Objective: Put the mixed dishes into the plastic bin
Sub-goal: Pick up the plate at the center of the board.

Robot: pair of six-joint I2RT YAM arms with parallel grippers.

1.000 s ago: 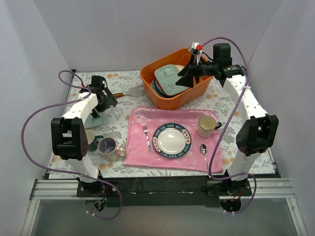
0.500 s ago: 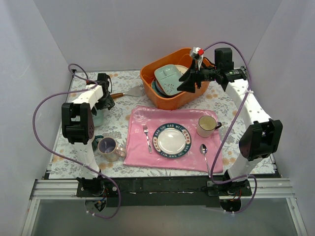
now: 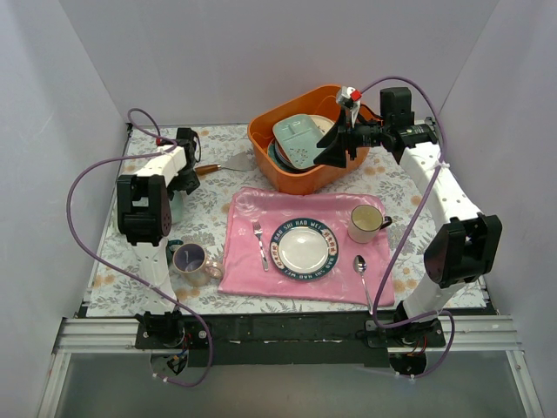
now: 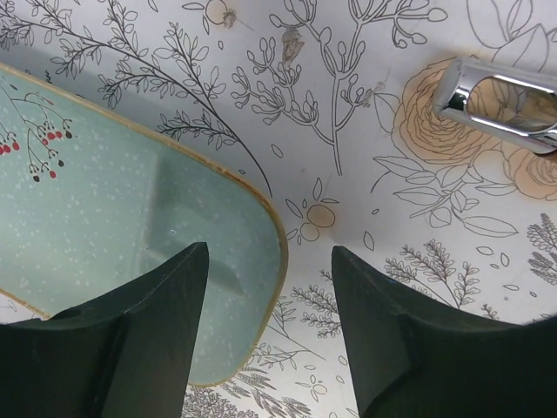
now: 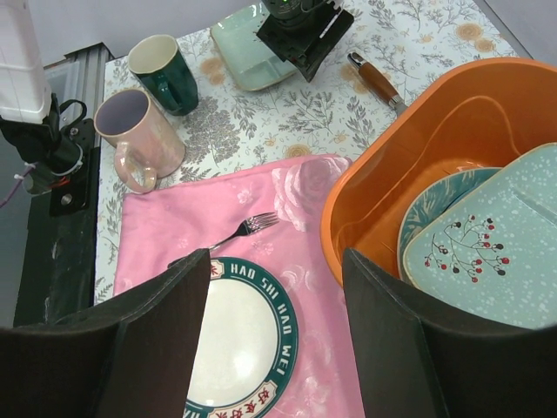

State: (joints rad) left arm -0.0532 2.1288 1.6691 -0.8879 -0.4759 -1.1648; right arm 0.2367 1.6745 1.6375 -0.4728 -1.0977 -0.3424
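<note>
Mugs stand nearest, lavender-lined mug (image 5: 135,131) beside dark green mug (image 5: 165,63). Beyond them, the left gripper (image 4: 270,252) has its jaws parted astride the mint squarish plate (image 4: 104,218) rim, not gripping. Farthest, the right gripper (image 5: 276,254) hovers open and empty by the orange bin (image 5: 409,131), which holds stacked plates (image 5: 496,235).

The orange plastic bin (image 5: 392,148) stood at the back, holding a pale mint squarish plate (image 5: 505,235) tilted over a teal floral round plate (image 5: 425,213). A second mint squarish plate (image 5: 239,48) lay flat outside it, at the left. The dark green mug (image 5: 164,63) and lavender-lined mug (image 5: 139,131) stood upright close by.
</note>
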